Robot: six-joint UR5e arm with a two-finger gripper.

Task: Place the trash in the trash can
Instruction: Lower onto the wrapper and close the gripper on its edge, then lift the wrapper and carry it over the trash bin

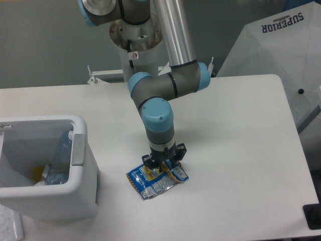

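The blue-and-yellow foil snack wrapper (154,184) lies flat on the white table, a little right of the trash can. My gripper (163,168) points straight down onto the wrapper's top edge, its fingers drawn in and pinching the foil, which bunches up slightly around them. The trash can (80,150), a white boxy bin with a thick rim, stands at the left front of the table. Inside it, the crushed clear plastic bottle (62,153) leans against the right wall.
The arm's base column (138,35) rises behind the table's far edge. A white umbrella-like cover (281,45) stands off the table at the right. A dark object (313,216) sits at the front right corner. The table (241,150) stretches to the right.
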